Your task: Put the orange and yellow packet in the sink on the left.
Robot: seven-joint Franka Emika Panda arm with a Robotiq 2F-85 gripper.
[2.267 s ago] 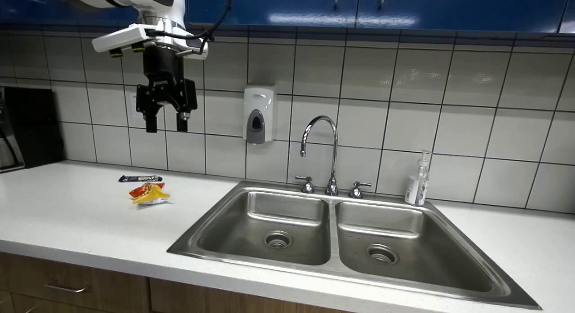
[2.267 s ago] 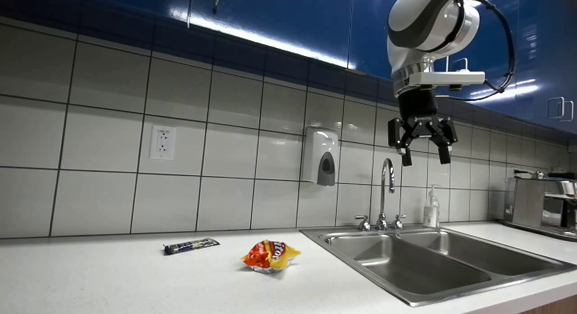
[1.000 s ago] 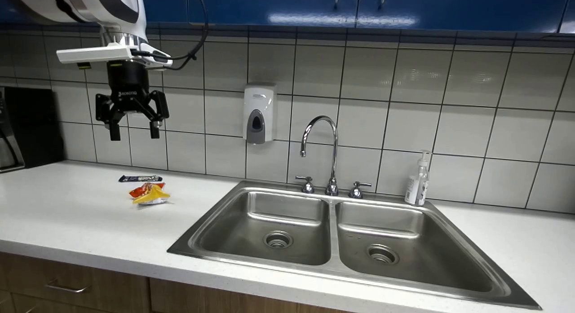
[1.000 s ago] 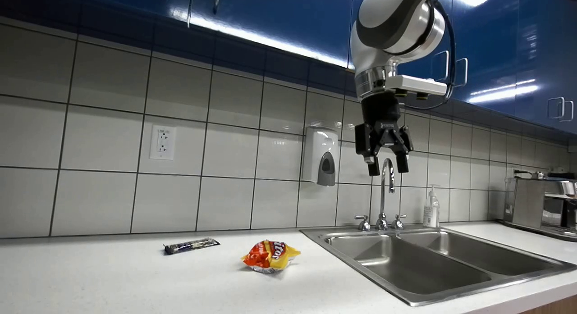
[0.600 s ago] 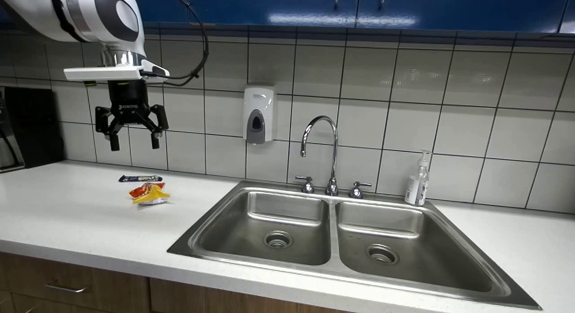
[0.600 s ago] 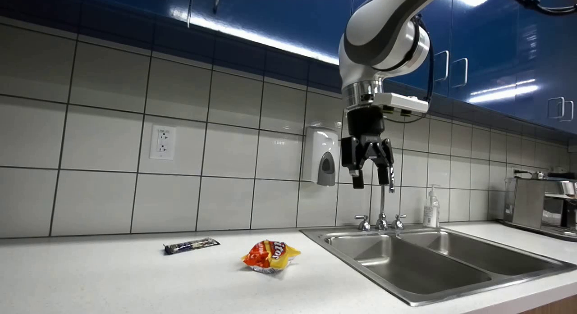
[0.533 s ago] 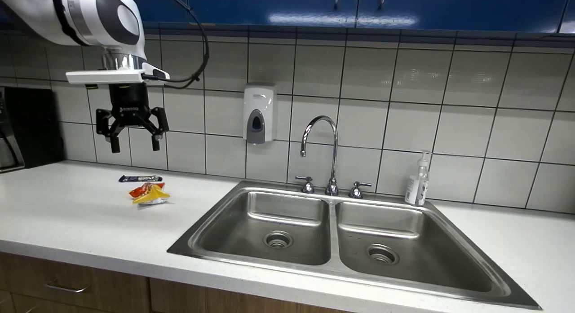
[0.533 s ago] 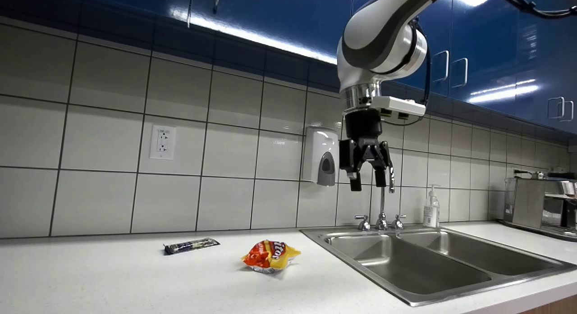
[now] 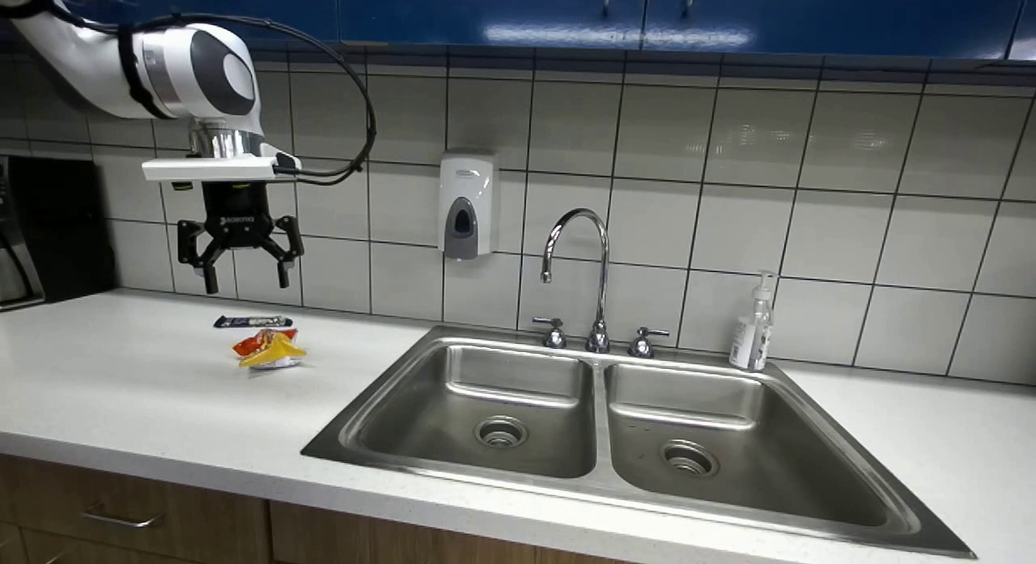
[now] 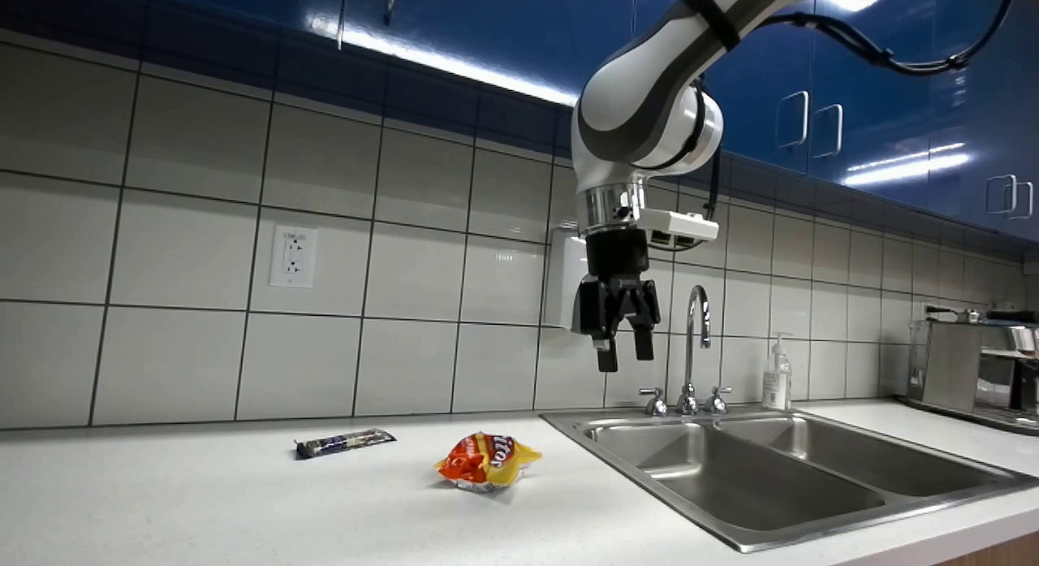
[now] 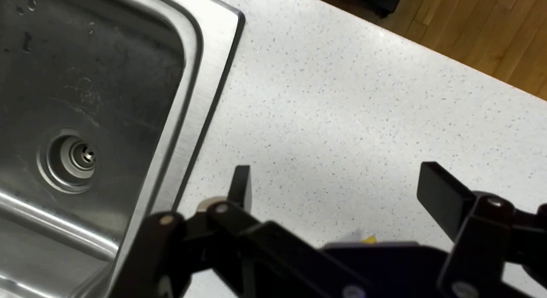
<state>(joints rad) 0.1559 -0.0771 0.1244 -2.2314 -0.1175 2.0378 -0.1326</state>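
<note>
The 2 black fingers (image 11: 442,195) are held apart above the white tabletop (image 9: 162,386), where the crumpled orange and yellow packet (image 10: 485,462) is laid between the steel double sink (image 9: 558,434) and a slim dark wrapper (image 10: 345,443) near the back edge.

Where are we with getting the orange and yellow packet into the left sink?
Done: just the setup, it seems; the gripper hangs above the counter, jaws apart.
In hand: nothing; the orange and yellow packet lies on the counter.
Left: lining up, grasping it, carrying it over and releasing it in the left sink.
</note>
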